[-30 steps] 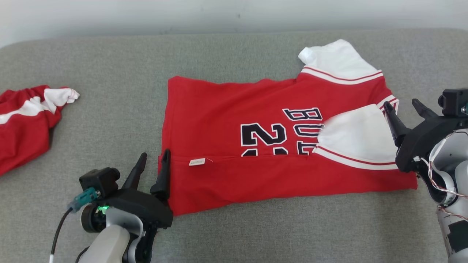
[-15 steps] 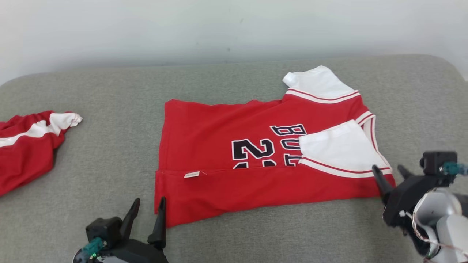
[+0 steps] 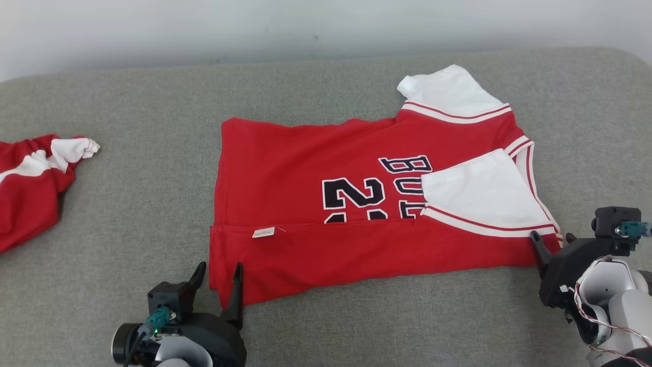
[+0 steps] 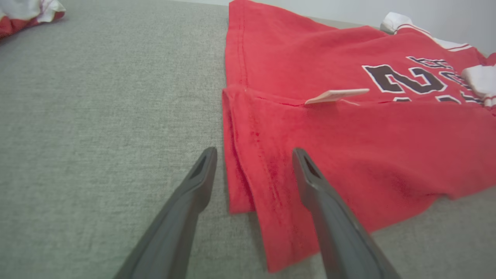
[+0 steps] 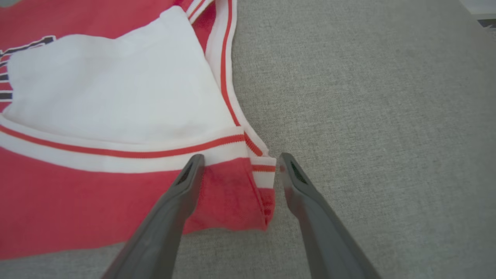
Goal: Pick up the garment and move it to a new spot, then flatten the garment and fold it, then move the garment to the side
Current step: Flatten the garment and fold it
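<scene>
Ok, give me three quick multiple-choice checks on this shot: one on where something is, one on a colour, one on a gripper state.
1. Where is the crumpled red-and-white garment?
A) on top of the red jersey
B) on the grey fabric surface, left of the jersey and apart from it
C) hanging off the far edge

2. What colour is the sleeve folded over the jersey's lettering?
A) black
B) grey
C) white

3. How does the left gripper stand?
A) open, fingers astride the jersey's near left corner
B) shut on the hem
C) shut on the label

Answers:
1 B, the head view shows bare surface between the two.
2 C, it is white with a red-striped band where it joins the red body.
3 A, the left wrist view shows a gap between the fingers with the corner in it.
</scene>
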